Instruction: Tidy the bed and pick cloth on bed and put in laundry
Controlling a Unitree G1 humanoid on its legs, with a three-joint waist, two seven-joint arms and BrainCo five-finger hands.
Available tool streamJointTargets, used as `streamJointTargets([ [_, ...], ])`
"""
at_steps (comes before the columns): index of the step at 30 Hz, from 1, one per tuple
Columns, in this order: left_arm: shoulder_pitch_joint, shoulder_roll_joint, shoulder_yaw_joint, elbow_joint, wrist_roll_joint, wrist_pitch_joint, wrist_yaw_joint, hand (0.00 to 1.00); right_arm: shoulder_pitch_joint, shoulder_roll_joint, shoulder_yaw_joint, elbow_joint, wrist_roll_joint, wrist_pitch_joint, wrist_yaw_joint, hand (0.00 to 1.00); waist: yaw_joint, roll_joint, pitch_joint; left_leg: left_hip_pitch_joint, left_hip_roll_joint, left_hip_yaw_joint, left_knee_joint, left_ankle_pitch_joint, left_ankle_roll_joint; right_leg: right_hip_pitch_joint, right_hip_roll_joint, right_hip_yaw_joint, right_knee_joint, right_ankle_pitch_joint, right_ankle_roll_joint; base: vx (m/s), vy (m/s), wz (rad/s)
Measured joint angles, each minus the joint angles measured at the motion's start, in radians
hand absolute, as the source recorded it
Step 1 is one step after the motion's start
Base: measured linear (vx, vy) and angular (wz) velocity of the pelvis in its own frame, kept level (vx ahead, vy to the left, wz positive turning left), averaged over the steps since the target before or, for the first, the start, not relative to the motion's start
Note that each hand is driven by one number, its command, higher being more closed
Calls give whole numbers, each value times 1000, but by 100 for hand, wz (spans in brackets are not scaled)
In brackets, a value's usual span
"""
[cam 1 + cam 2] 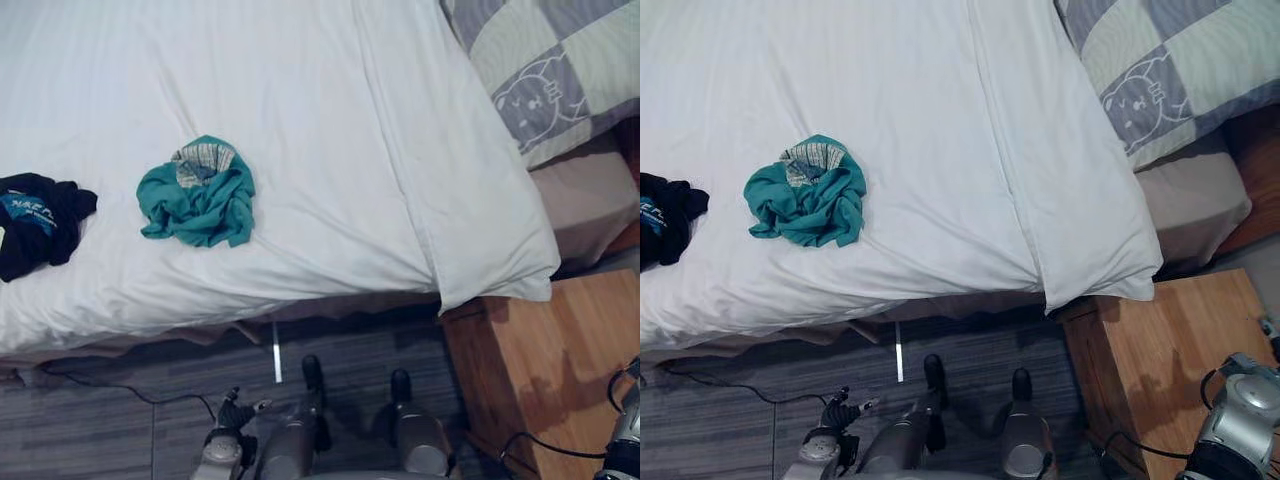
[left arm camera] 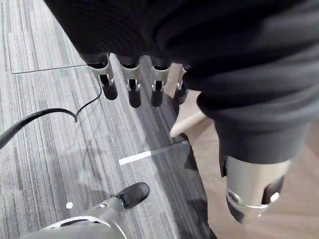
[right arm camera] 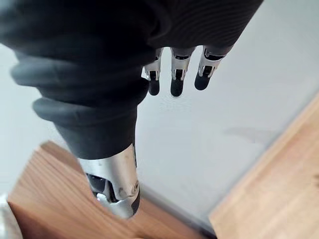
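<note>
A crumpled teal cloth with a pale checked piece bunched on top lies on the white duvet, near the bed's front edge. A black cloth with a blue print lies at the bed's left edge. My left hand hangs low over the floor in front of the bed, well below the teal cloth; its fingers are straight and hold nothing. My right hand hangs beside the wooden nightstand, fingers relaxed and empty.
A grey and cream patchwork pillow with a cat drawing lies at the bed's top right. A wooden nightstand stands right of the bed's corner. Grey striped carpet lies in front of the bed.
</note>
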Motion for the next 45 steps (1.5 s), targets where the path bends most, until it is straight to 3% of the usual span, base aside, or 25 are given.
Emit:
streamJointTargets([
  [1, 0, 0, 0, 4, 0, 2, 1, 0, -13, 0, 1, -16, -7, 0, -11, 100, 1, -1, 1, -2, 1, 3, 0, -5, -6, 2, 2, 1, -8, 6, 0, -11, -24, -7],
  [3, 0, 2, -1, 13, -1, 10, 2, 0, -86, -18, 46, -27, -7, -1, -34, 100, 3, -14, 4, -7, 0, 12, 0, -41, -53, 1, -1, 6, -29, 27, -8, 0, -21, -4],
  [7, -7, 7, -9, 12, -2, 8, 2, 0, -253, -113, 235, -27, -7, -20, -26, 100, 17, -18, 15, -35, 3, 14, 1, -43, -56, -46, 3, 18, -2, 33, -8, -17, -29, -7],
  [10, -36, 27, -12, 10, -13, -7, 4, 0, -451, -202, 352, -28, -6, -62, -23, 100, 39, -13, 73, -65, 4, 2, 3, -43, -56, -90, -4, -8, 58, 23, -14, -45, -48, 25],
  [13, -75, 48, -21, 8, -45, -13, 7, 0, -574, -260, 425, -30, -6, -87, -23, 100, 67, 2, 110, -120, 1, -3, 7, -43, -56, -163, -19, -28, 128, 1, -19, -63, -49, 38],
  [17, -106, 47, -64, -9, -99, -23, 29, 0, -699, -271, 555, -2, -7, -92, -22, 100, 113, 50, 139, -186, -21, -13, 8, -43, -56, -261, -57, -49, 223, -37, -17, -31, -31, 30],
  [19, -114, 48, -77, -12, -119, -31, 35, 0, -729, -270, 605, 50, -6, -93, -22, 100, 125, 63, 145, -212, -36, -17, 8, -25, -45, -308, -77, -49, 285, -68, -14, -15, -22, 24],
  [20, -128, 48, -89, -11, -120, -32, 42, 0, -742, -270, 625, 102, -6, -92, -22, 100, 140, 75, 152, -230, -43, -20, 8, 18, -26, -346, -89, -46, 334, -95, -12, -14, -33, 25],
  [22, -151, 45, -92, -12, -129, -35, 51, 0, -754, -270, 640, 190, -4, -90, -17, 100, 143, 81, 157, -279, -57, -21, 39, 29, -13, -399, -114, -47, 396, -127, -8, -1, -55, 32],
  [23, -168, 41, -92, -15, -140, -39, 53, 0, -765, -270, 640, 244, -2, -90, -4, 100, 146, 88, 176, -305, -56, -10, 80, 61, 11, -420, -122, -44, 435, -145, -6, 10, -70, 21],
  [27, -192, 7, -87, -71, -160, -38, 67, 0, -753, -260, 634, 246, 44, -144, 10, 100, 140, 82, 192, -370, -51, 19, 211, 15, 60, -458, -139, -27, 497, -168, -2, 17, -54, -1],
  [30, -215, -15, -83, -94, -160, -44, 72, 0, -720, -203, 621, 234, 65, -159, 21, 100, 137, 69, 200, -371, -26, 41, 282, -38, 57, -436, -131, -26, 495, -175, -11, -18, -57, -21],
  [33, -221, -28, -76, -119, -158, -45, 77, 0, -604, -87, 569, 174, 86, -192, 38, 100, 113, 39, 211, -342, 6, 79, 308, -63, 66, -383, -118, -37, 470, -175, -11, 16, -77, -8],
  [35, -216, -34, -71, -113, -156, -28, 80, 0, -489, 2, 530, 168, 107, -217, 54, 100, 110, -4, 214, -266, 13, 100, 289, -69, 68, -300, -112, -44, 434, -175, -11, 80, -52, -4],
  [36, -208, -35, -58, -104, -154, -24, 81, 0, -413, 54, 509, 182, 125, -220, 66, 0, 104, -27, 208, -204, 11, 96, 259, -66, 64, -227, -108, -62, 393, -175, -10, 79, -31, 5],
  [37, -207, -34, -57, -101, -152, -22, 82, 0, -398, 63, 504, 187, 128, -220, 69, 0, 102, -32, 207, -192, 10, 93, 253, -66, 64, -211, -106, -65, 384, -174, -10, 134, -37, 17],
  [40, -165, -16, -43, -84, -127, -7, 82, 0, -271, 170, 443, 272, 139, -220, 114, 0, 69, -81, 181, -55, -5, 76, 150, -51, 43, -65, -95, -92, 273, -162, 5, 140, -19, 8],
  [41, -139, -16, -40, -63, -116, -5, 81, 0, -208, 213, 403, 341, 162, -220, 141, 0, 62, -96, 142, -7, -16, 76, 93, -40, 34, -20, -90, -94, 222, -151, 10, 202, -17, -6],
  [42, -120, -16, -39, -24, -110, 5, 74, 0, -151, 252, 365, 424, 172, -199, 165, 0, 59, -104, 105, 40, -23, 77, 44, -31, 33, 27, -82, -96, 170, -138, 14, 251, -24, -7],
  [45, -118, -16, -36, 34, -83, 21, 69, 0, -60, 296, 308, 593, 170, -120, 202, 0, 55, -108, 86, 80, -35, 68, 48, -34, 42, 97, -84, -117, 126, -133, 21, 223, -37, 9],
])
